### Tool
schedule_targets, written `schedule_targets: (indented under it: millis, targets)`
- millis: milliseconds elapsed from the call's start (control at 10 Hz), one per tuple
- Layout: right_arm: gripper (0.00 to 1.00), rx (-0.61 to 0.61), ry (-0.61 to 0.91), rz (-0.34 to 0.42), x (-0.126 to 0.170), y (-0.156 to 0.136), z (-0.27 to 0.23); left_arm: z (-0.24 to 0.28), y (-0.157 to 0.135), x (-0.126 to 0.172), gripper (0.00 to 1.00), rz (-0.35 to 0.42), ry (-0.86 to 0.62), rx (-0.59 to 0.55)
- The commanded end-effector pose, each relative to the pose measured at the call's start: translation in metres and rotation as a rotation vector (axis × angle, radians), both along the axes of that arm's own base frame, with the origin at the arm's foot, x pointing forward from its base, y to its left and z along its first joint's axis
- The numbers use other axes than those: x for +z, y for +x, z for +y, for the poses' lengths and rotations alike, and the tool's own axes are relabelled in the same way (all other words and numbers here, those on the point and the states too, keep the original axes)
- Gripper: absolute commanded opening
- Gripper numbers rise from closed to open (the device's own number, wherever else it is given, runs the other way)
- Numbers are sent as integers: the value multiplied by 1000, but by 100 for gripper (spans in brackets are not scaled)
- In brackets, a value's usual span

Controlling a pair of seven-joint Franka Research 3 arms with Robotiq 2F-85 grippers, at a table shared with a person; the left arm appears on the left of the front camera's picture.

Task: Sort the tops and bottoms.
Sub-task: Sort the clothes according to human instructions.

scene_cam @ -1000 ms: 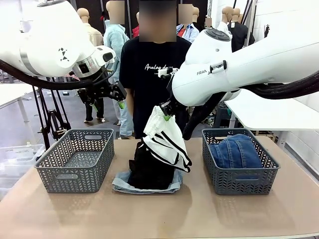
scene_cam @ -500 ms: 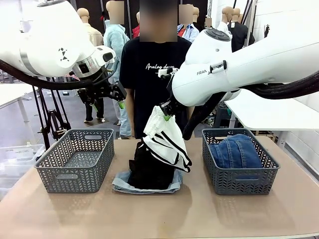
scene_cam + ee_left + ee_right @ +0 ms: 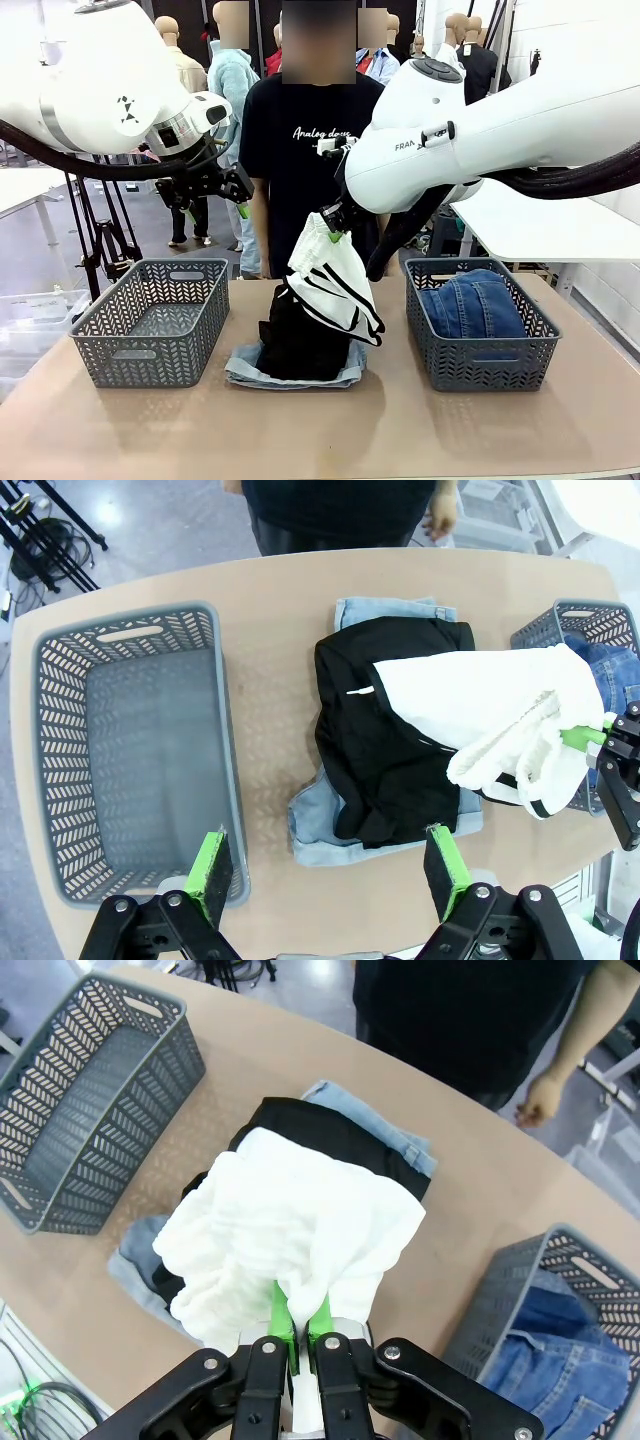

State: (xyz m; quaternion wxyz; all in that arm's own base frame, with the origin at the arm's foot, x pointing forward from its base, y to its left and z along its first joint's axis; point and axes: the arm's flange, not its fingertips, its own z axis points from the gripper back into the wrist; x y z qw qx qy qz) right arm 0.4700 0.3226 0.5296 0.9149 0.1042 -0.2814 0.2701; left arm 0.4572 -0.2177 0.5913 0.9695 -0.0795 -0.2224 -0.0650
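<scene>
Striped shorts (image 3: 335, 285) hanging lengthwise from right jaws clamped on their upper fold, empty basket (image 3: 150, 345) leftward, nearer the parted left jaws.

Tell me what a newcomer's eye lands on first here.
The white shorts with thin black stripes dangle mid-table, pinched in the right arm's fingers above a plain black top lying on pale denim shorts. Dark blue denim sits in the grey plastic basket on the right.
</scene>
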Motion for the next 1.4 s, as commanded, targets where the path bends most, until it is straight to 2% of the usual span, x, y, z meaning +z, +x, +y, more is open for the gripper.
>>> schedule_targets:
  millis: [0,1300]
  targets:
    - [0,-2,3,-3,2,2,-1,2,1,1,100,-7,-3,3]
    - [0,-2,3,-3,2,2,-1,2,1,1,100,-7,-3,3]
